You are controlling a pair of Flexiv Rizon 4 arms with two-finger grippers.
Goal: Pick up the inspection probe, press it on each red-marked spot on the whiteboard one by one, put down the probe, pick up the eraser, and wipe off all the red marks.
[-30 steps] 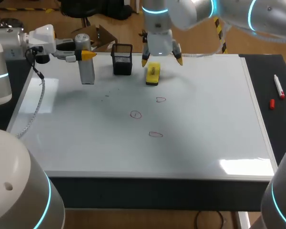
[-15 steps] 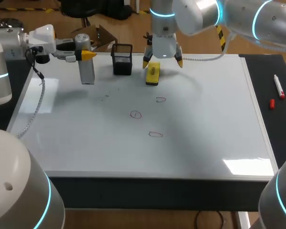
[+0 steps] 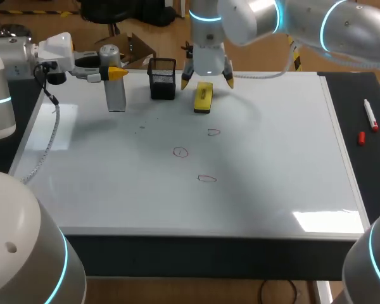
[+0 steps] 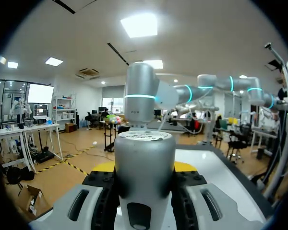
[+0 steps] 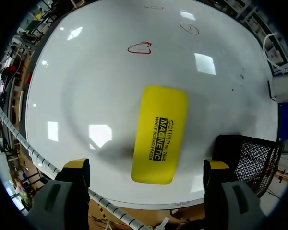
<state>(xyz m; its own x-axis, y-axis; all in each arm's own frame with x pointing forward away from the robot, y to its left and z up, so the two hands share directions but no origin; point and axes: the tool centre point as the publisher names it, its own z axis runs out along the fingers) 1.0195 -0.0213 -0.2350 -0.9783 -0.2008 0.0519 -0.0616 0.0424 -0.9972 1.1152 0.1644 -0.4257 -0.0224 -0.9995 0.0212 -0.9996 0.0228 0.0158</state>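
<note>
Left claw (image 3: 111, 73): closed around the probe (image 3: 116, 88), one yellow-tipped finger on each side near its top; in the wrist view the left claw (image 4: 144, 166) had the grey cylinder (image 4: 144, 163) filling the gap between its fingers.
Probe: upright, over the whiteboard (image 3: 272, 158) at about 10 o'clock from the board's middle; whether its foot touched the board could not be told.
Right claw (image 3: 207, 77): wide open and holding nothing, hanging just above the far end of the eraser (image 3: 203, 97).
Right wrist view: the right claw (image 5: 146, 165) had its two fingers spread well clear of the eraser (image 5: 160, 134), which lay between them untouched.
Eraser: yellow, flat on the board at about 12 o'clock from its middle.
Red marks: three small outlines near the board's middle (image 3: 213, 132), (image 3: 180, 152), (image 3: 206, 178), all unwiped, at 6 o'clock from the eraser.
Mesh cup (image 3: 162, 78): black, at 9 o'clock from the eraser, between it and the probe.
Marker (image 3: 370, 114): lay on the dark table (image 3: 367, 76) at 3 o'clock, off the board, its red cap (image 3: 361, 137) just beside it.
</note>
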